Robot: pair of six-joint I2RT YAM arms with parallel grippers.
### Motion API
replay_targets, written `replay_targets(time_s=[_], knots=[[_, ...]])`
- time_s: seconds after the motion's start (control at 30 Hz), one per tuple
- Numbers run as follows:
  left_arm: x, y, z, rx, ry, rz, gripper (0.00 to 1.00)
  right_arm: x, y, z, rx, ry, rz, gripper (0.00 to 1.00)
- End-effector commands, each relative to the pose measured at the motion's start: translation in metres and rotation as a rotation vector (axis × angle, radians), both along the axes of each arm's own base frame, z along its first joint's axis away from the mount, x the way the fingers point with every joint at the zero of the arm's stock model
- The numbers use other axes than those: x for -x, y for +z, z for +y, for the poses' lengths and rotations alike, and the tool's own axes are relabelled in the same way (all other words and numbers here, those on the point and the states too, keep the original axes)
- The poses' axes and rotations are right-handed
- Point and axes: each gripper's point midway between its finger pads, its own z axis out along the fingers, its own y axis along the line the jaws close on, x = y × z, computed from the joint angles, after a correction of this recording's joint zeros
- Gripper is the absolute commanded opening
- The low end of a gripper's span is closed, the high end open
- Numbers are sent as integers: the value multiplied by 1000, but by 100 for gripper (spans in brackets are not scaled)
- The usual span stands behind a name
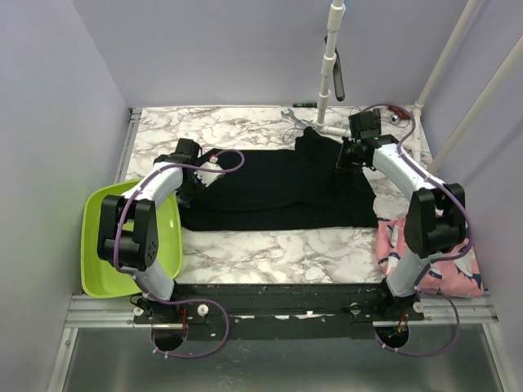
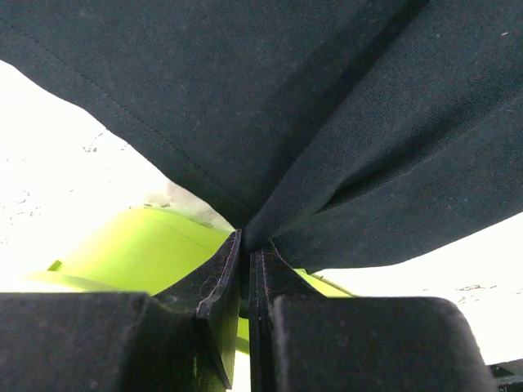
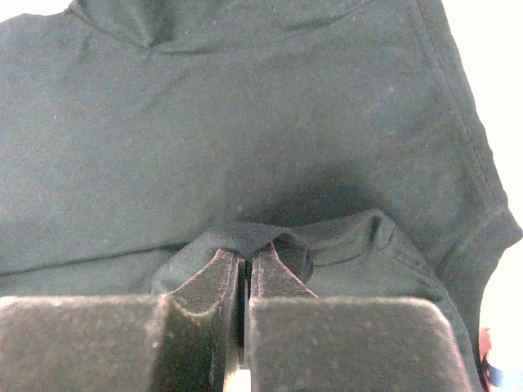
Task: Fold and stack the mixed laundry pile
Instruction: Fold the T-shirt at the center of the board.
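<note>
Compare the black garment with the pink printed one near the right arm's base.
Colour: the black garment is plain; the pink garment carries a dark print.
Place: the black garment lies spread across the middle of the table; the pink garment sits folded at the near right corner.
Handling: the jaws of the left gripper and right gripper are shut on the black garment; neither grips the pink garment.
Both are soft cloth.
</note>
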Motion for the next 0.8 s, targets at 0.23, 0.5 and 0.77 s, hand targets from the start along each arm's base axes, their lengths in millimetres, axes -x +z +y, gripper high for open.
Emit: replay_targets(time_s=[0.23,0.5,0.77], knots=[[-25,-2,21,-98,68,-70,31,-44,-21,-24,23,-63,-44,10],[-81,26,38,-137,192,-268,47,-71,-31,-23,7,-71,-72,35],[-75,53,10,-56,63,-311,45,-79,6,-59,192,-118,-75,42]])
